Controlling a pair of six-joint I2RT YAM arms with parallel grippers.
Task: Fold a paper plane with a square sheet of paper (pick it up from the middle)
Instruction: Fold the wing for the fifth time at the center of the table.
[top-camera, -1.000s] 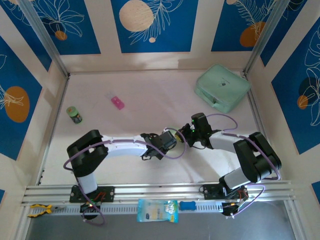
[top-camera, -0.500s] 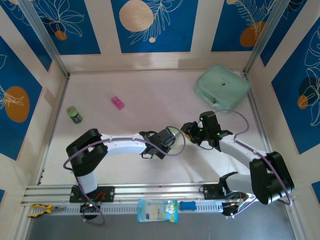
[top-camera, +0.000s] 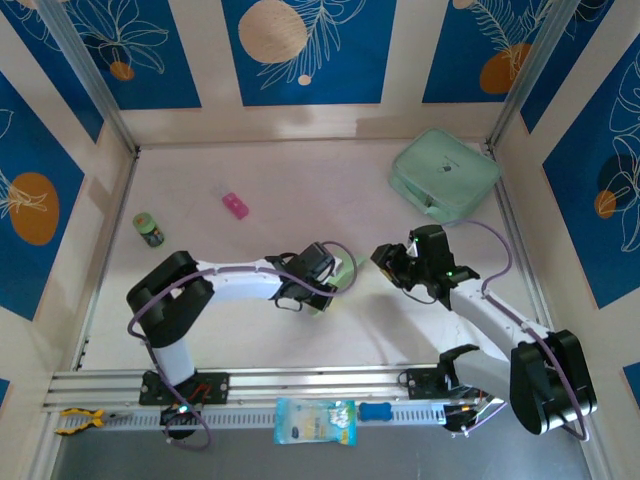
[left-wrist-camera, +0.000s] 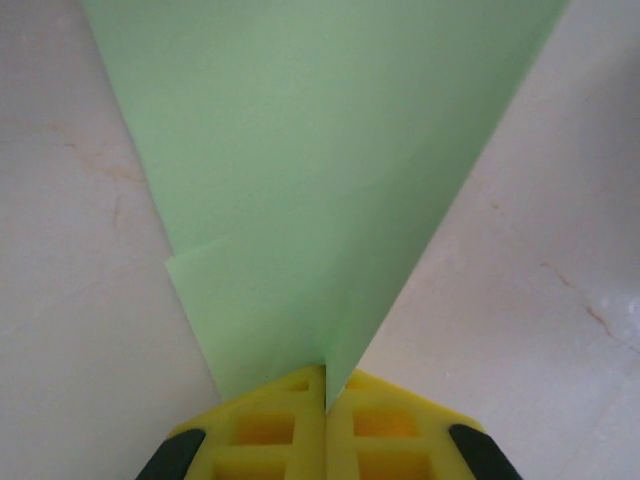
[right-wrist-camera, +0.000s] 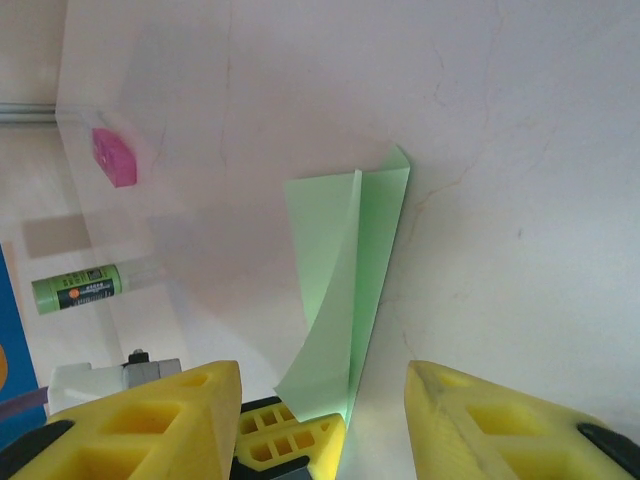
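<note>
Pinching the paper plane (left-wrist-camera: 330, 170) at its narrow end, the left gripper (left-wrist-camera: 325, 388) has its yellow pads pressed together on the centre crease, so the folded layers are clamped. From that pinch the pale-green paper fans out wide toward the far side. A smaller flap shows along its left edge.

The grip at the crease seems meant to stop the folds springing apart and to give the other arm a steady piece to work on. From overhead, the plane sits near the middle of the table (top-camera: 250, 330), a little toward the near edge, with the left arm reaching in from the left.

The right gripper (top-camera: 385, 260) is just to the right of the plane and apart from it. Its jaws are partly open with nothing between them. Its wrist camera looks along the paper, where one wing lifts and curls off the tabletop beside the crease. That wing probably needs flattening or sharpening next, and the open jaws look lined up to close on it or press it down.

The mint-green zip case (top-camera: 445, 175) lies well clear at the far right. A small pink object (top-camera: 235, 206) and a green tube (top-camera: 149, 229) lie at the far left.
</note>
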